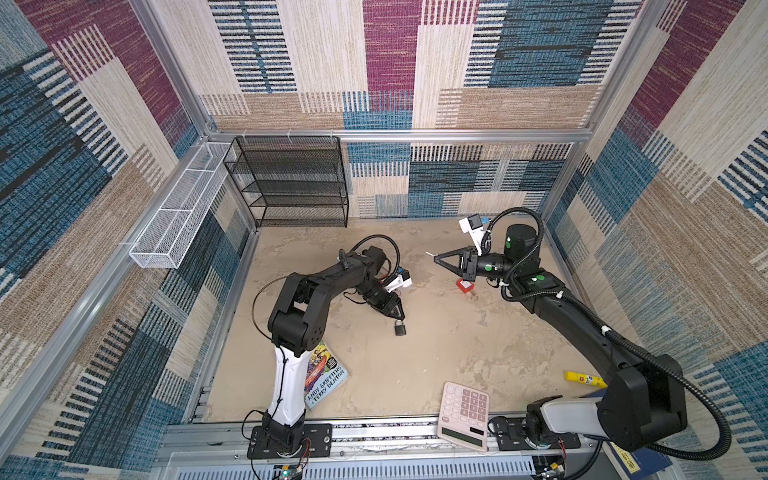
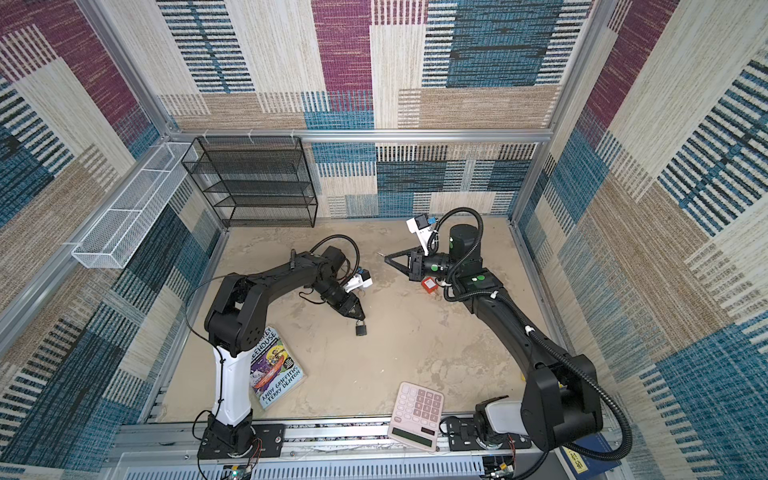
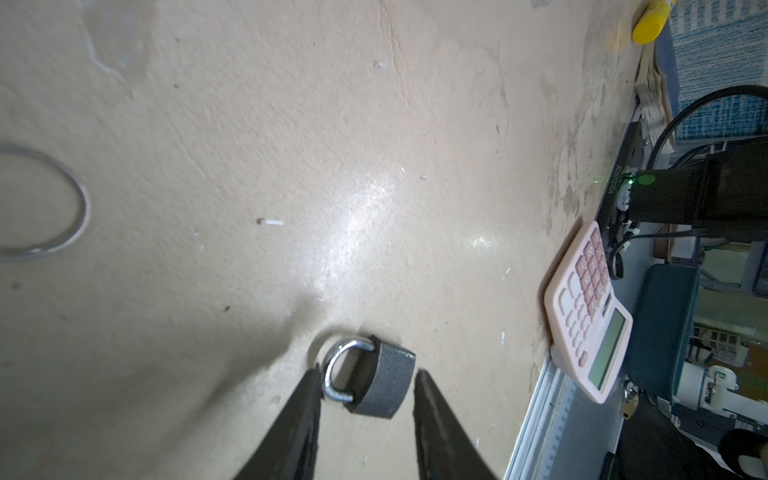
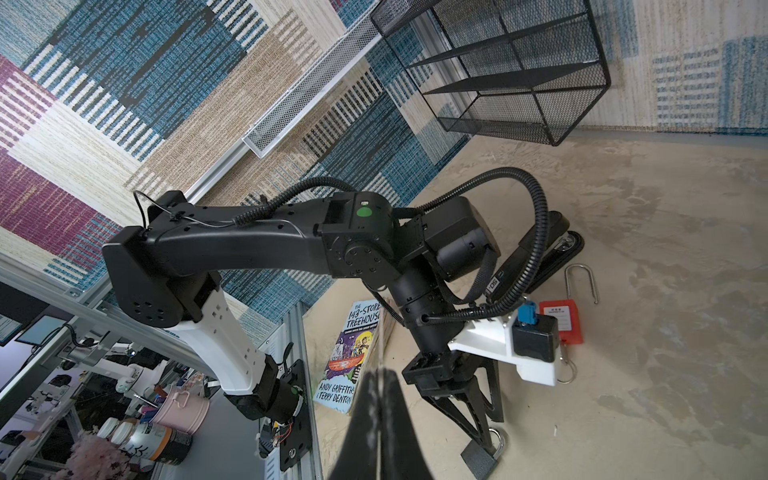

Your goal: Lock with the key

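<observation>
right tool (image 1: pixel 436 258) grips one key (image 1: pixel 429 253); one grey padlock (image 3: pixel 380 378), one red padlock (image 1: pixel 465 286).

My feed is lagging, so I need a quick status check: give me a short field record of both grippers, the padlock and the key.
left gripper: open, fingertips either side of the padlock, not clamped
right gripper: shut on the key, raised above the table, well apart from the padlock
padlock: grey, lying flat on the table; shackle looks closed
key: thin metal tip poking from the right gripper, not in the padlock
nearby: red padlock under the right arm; calculator at the front edge
</observation>
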Tool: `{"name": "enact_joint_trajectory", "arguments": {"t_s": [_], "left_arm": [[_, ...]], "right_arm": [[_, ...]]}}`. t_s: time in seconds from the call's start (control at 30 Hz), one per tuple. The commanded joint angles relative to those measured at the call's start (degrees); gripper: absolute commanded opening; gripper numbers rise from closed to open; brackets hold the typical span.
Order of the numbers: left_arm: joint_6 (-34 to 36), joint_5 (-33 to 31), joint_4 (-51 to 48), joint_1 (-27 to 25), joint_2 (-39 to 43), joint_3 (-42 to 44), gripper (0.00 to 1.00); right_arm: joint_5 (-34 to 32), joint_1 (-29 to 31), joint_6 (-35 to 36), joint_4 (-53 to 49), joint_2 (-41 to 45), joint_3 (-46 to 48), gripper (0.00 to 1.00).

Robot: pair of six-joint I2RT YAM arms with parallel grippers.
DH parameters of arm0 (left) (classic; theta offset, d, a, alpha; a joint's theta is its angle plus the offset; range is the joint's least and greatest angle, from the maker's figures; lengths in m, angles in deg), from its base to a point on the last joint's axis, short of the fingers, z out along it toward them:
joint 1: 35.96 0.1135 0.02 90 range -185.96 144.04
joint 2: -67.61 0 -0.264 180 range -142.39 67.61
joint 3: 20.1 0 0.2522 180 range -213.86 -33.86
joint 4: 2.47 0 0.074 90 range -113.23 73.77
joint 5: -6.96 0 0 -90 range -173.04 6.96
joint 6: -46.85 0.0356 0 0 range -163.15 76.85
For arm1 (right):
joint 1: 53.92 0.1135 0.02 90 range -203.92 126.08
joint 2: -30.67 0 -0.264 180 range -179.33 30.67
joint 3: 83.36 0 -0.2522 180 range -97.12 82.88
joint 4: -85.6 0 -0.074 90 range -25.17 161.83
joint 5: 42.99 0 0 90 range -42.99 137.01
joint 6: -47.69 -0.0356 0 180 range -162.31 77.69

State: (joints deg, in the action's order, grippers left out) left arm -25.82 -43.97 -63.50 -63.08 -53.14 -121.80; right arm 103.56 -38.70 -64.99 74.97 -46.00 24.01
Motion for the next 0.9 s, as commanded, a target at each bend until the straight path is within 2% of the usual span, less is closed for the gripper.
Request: {"name": "enact_joint_trajectory", "arguments": {"t_s": [0.0,0.43,0.87], "left_arm": [[-1.1,-0.9,-0.6,0.0,0.8,0.6,0.51],[-2.3,0.8,0.0,-0.1,1.4,3.4,0.58],[-2.9,2.2,0.0,-1.1,0.2,3.1,0.58]], "right_arm": [[0.0,-0.1,-0.1,0.7,-0.3,-0.6,0.00],[0.3,-0.1,0.7,0.0,-1.3,-2.0,0.00],[0.3,-0.1,1.1,-0.3,-0.7,-1.2,0.00]]}}
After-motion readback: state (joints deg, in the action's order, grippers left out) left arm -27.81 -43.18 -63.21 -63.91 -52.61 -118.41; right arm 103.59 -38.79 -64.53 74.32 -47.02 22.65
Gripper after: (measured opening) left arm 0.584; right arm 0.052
